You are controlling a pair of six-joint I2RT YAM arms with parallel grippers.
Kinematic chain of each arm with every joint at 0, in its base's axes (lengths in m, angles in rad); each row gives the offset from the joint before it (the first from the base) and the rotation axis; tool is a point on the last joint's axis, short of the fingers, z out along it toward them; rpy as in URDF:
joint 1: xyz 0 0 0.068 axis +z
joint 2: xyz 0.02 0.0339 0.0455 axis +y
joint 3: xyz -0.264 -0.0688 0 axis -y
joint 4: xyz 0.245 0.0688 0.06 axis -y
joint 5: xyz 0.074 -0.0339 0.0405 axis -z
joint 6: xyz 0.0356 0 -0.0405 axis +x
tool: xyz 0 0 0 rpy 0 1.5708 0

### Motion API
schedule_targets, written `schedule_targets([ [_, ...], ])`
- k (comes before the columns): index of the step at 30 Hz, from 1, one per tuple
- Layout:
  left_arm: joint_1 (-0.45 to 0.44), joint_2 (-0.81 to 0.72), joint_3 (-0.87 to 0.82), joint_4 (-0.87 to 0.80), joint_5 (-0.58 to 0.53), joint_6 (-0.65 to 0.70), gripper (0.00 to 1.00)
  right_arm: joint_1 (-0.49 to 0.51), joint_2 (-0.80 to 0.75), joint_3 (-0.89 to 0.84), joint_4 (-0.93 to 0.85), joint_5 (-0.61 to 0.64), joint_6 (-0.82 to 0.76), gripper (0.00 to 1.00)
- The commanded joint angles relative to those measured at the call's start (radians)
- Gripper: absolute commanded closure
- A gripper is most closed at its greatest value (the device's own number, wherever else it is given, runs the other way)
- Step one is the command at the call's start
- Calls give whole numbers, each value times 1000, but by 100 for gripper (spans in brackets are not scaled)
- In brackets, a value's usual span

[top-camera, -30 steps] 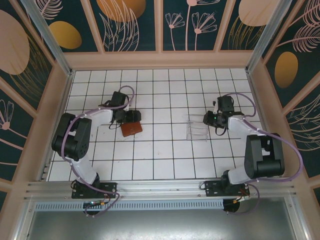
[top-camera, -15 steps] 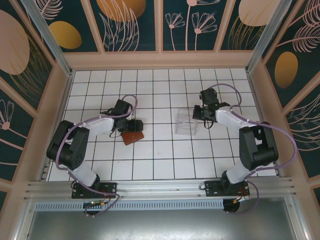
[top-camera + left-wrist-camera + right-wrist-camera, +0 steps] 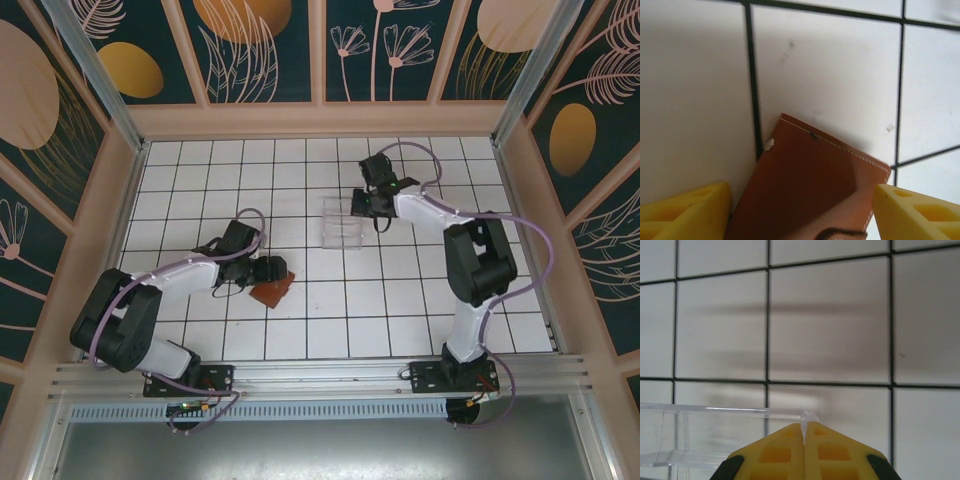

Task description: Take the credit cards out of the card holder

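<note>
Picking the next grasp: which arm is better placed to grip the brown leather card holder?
Left. The left gripper is open, straddling the brown leather card holder; the right gripper is shut on the clear acrylic stand, away from it.

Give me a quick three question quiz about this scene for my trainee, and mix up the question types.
1. True or false: the right fingers are shut on the card holder.
2. Which flank the card holder? A left fingers, B right fingers, C neither.
3. Fill in: the card holder's visible leather is ___.
Key: 1 false, they pinch the clear stand by its wall; 2 A; 3 brown.
</note>
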Motion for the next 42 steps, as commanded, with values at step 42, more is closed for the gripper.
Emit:
schedule_targets([
  [42,-289,13,99,52,-41,-237,31,68,-283,-133,1,-207,-323,63],
])
